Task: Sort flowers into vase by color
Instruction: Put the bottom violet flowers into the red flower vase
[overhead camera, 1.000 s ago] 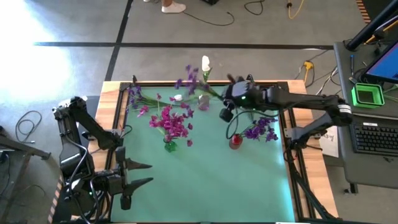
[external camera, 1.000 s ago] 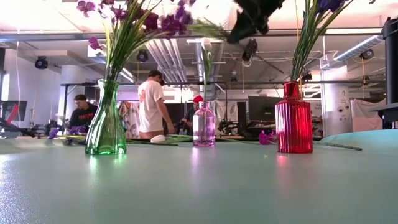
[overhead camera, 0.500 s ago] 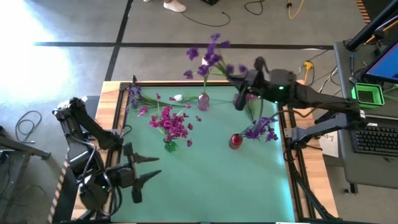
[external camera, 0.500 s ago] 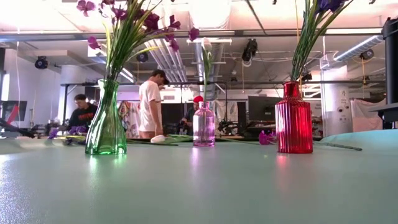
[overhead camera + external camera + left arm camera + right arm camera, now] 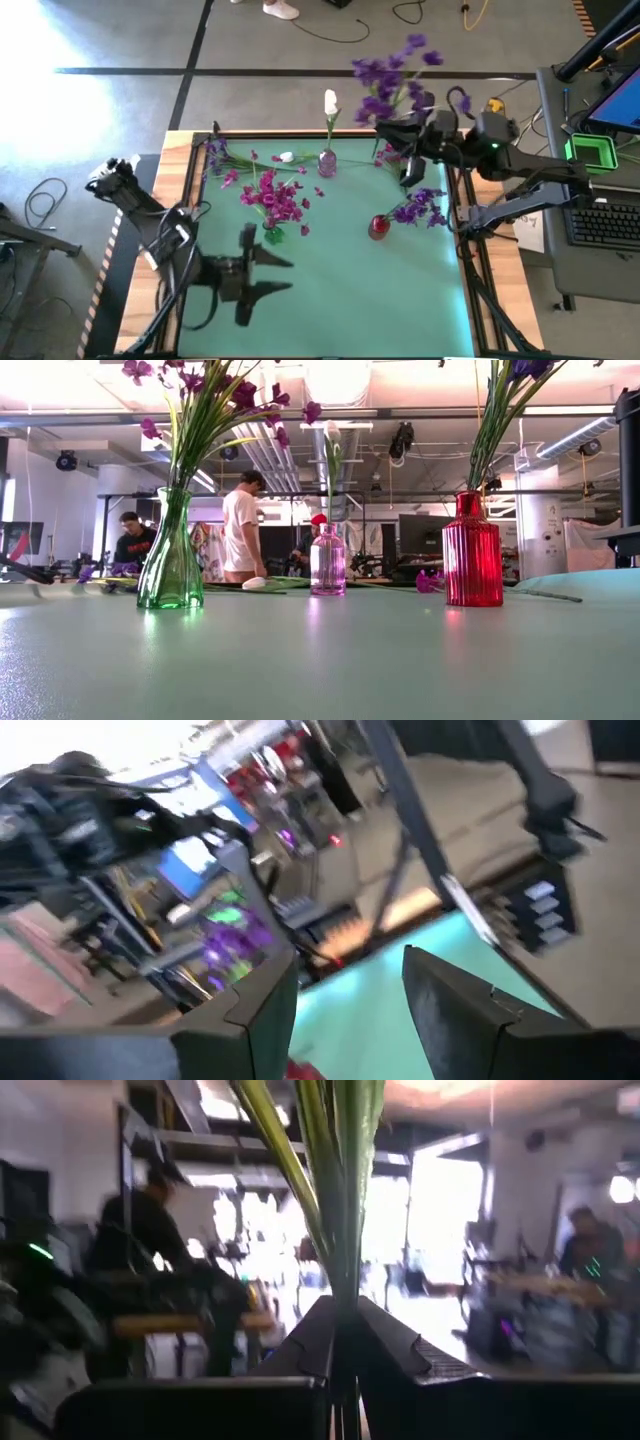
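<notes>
Left gripper (image 5: 268, 273) hangs with fingers apart over the mat just below the green vase (image 5: 272, 234) of pink blooms, while behind the red vase (image 5: 378, 227), the right gripper (image 5: 388, 127) pinches purple flowers (image 5: 388, 75) by their stems (image 5: 338, 1190), blooms beyond its fingertips.

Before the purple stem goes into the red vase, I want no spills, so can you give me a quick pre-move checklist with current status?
1. Right tool shut on the purple flower stem: ok.
2. Blooms clear of the table, up over the far edge: ok.
3. Red vase upright: ok; it already holds purple flowers.
4. Stem end lined up over the red vase's mouth: not ok, the tool is behind it, toward the far edge.
5. Left tool clear of the vases: ok, near the front, open and empty.
6. Room in the vase neck: cannot tell.
</notes>
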You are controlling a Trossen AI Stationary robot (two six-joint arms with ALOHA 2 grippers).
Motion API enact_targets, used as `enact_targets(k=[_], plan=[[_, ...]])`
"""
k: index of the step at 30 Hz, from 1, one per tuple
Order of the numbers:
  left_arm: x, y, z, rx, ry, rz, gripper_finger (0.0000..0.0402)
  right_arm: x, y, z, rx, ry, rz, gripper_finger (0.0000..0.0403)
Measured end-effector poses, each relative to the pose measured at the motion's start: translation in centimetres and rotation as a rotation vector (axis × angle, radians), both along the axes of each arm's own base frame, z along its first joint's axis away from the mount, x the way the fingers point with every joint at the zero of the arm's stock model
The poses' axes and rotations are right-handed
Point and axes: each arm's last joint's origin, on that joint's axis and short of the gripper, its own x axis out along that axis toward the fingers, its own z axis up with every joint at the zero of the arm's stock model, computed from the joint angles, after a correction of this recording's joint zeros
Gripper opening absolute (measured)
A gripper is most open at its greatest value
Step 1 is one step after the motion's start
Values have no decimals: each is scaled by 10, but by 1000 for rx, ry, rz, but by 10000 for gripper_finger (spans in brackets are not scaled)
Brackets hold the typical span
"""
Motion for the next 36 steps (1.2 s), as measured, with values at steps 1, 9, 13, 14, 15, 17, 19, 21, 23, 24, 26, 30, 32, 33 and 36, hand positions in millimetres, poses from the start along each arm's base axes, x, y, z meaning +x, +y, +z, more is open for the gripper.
enact_targets(k=[1,9,13,14,15,17,19,21,23,24,26,30,32,33,36], plan=[[4,6,1,-3,-20,-9,169,0,2,3,-2,-28,9,22],[40,57,-6,-20,-131,-8,170,1,19,7,2,-87,87,22],[54,85,-6,-36,-201,41,184,6,30,6,-26,-96,175,22],[57,93,-4,-39,-223,55,190,8,33,6,-37,-101,203,22],[60,101,-4,-37,-239,68,198,9,36,6,-44,-104,223,22],[66,116,-3,-25,-269,84,215,12,40,4,-65,-96,243,22],[71,129,-4,-9,-280,83,235,15,42,2,-93,-87,243,22],[78,141,-2,-6,-296,77,254,20,44,0,-109,-84,244,22],[84,150,-1,-24,-297,76,270,26,45,-2,-118,-91,246,22],[88,155,-2,-35,-297,66,276,30,45,-3,-120,-89,246,22],[94,158,-5,-44,-282,25,283,38,46,-8,-126,-83,244,22],[103,161,-6,-47,-277,88,284,47,47,-12,-101,-92,254,22],[103,162,0,-49,-302,113,282,48,48,-12,-103,-88,268,22],[103,163,0,-48,-304,109,281,48,48,-13,-105,-88,274,22],[109,162,-6,-44,-279,85,277,50,49,-13,-100,-93,280,22]])
